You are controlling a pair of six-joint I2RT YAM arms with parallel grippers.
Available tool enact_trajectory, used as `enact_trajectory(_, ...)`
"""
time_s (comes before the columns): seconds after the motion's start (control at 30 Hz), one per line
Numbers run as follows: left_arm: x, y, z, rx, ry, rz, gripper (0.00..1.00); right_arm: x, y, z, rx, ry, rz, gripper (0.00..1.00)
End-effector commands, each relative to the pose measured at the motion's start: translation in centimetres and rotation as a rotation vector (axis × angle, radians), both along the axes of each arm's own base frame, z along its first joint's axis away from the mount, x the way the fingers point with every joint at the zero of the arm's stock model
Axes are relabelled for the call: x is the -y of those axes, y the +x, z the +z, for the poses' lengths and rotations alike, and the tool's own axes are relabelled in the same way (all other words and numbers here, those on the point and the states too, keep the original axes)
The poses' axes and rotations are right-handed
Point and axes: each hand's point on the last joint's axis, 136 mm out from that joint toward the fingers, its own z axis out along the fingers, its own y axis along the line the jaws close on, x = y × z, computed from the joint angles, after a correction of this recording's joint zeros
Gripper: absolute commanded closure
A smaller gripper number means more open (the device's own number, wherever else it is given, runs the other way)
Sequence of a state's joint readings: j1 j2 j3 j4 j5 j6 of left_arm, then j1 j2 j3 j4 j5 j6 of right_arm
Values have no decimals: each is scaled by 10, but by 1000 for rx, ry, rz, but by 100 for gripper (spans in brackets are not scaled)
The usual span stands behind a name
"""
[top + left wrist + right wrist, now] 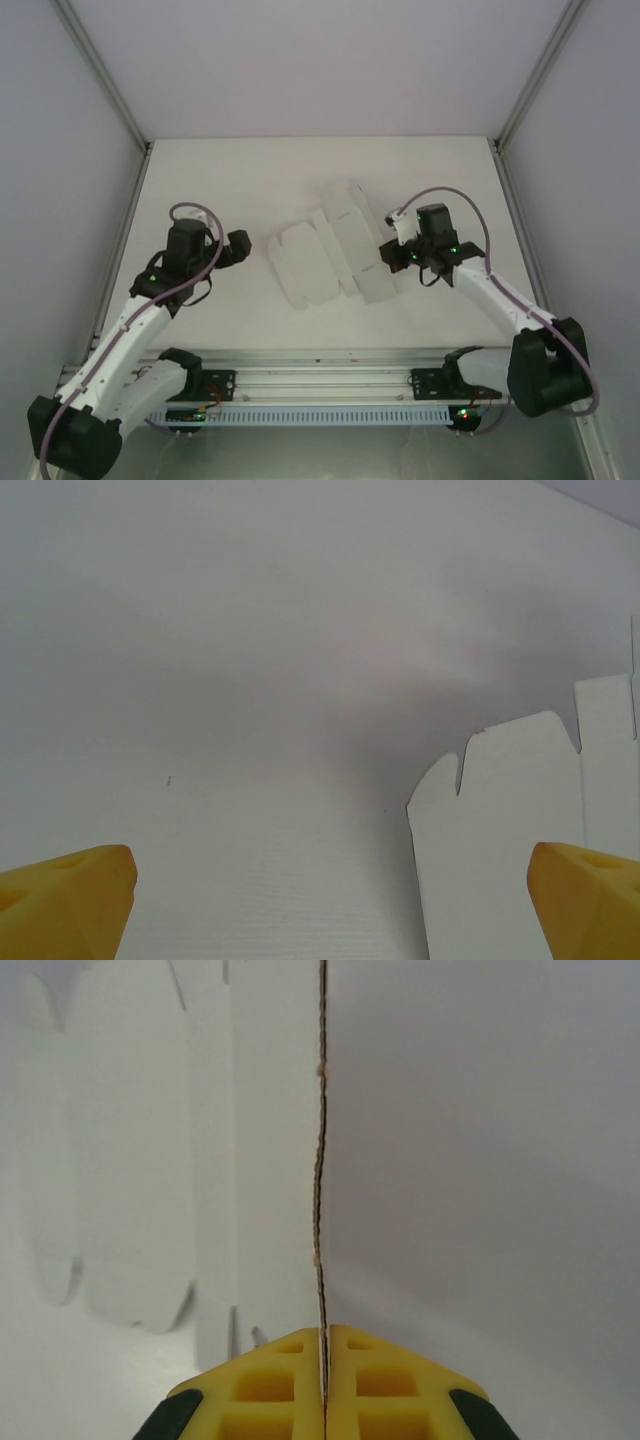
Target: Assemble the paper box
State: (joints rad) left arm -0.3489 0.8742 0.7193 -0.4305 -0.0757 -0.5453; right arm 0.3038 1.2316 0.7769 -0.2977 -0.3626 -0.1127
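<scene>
While our right gripper (325, 1332) pinches the 3 o'clock edge of the paper box (325, 255) above the desk (220, 170), we fold slowly; our left gripper (238, 247), spread at 9 o'clock, should pin it.

- From overhead we see our left arm (130, 320) reaching up from its base at the lower left and bent at the elbow, with its wrist turned toward the centre.
- Our left gripper (238, 247) has its jaws spread wide. In its wrist view the yellow fingertips (70, 895) sit at the two bottom corners with nothing between them.
- Our right arm (500, 295) angles in from the lower right.
- Our right gripper (325, 1338) has its yellow pads pressed together, pinching the thin edge of the paper box (270, 1160).
</scene>
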Motion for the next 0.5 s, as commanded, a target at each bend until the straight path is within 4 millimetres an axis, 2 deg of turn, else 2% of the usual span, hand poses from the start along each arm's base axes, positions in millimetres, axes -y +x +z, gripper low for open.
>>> enact_trajectory(0.0,1,6,8,13,13,-9,0,14,25,6,153,-272,90,100)
enact_trajectory(0.2,5,8,-1,-23,24,-27,0,-2,52,-9,297,-648,315,100)
enact_trajectory(0.3,4,8,-5,-29,27,-25,0,-12,69,-14,393,-831,369,100)
enact_trajectory(0.37,4,7,-6,-32,27,-25,0,-23,79,-13,474,-904,389,100)
enact_trajectory(0.47,4,7,-9,-35,25,-22,1,-44,86,-4,600,-921,411,100)
